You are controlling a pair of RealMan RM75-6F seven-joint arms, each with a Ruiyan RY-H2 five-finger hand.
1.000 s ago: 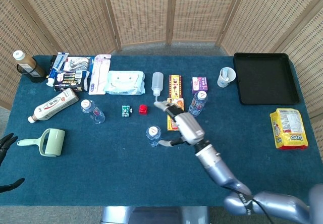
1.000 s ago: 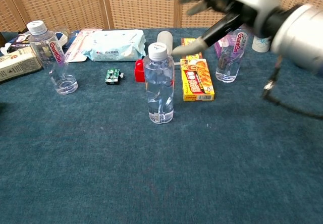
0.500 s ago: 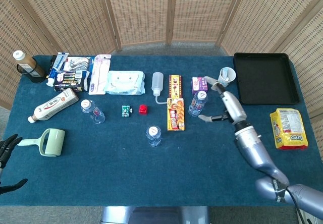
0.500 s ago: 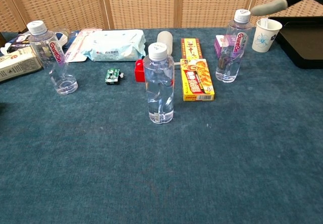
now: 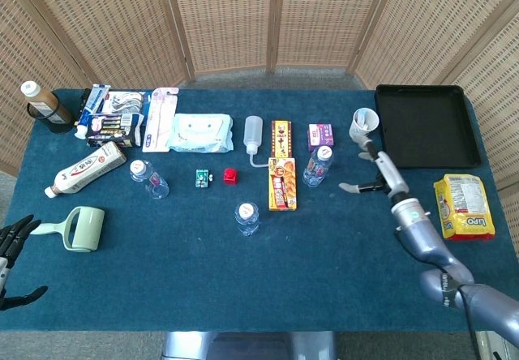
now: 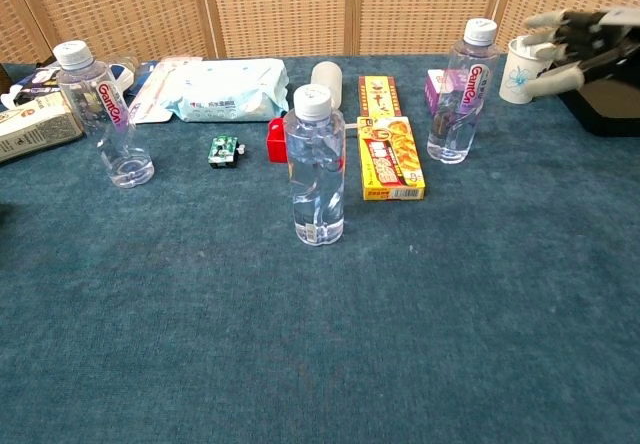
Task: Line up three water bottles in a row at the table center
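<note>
So the right hand (image 5: 378, 174) is hanging just right of the right-most bottle (image 5: 317, 166), fingers (image 6: 548, 22) spread, holding nothing; that bottle stands beside the yellow box (image 5: 281, 184); the middle bottle (image 5: 247, 218) stands upright near the bench (image 5: 162, 287) center, apart from everything; the left bottle (image 5: 148, 179) is well off to the left; left hand (image 5: 11, 238) sits at the bench's left edge, fingers apart, empty too.
</note>
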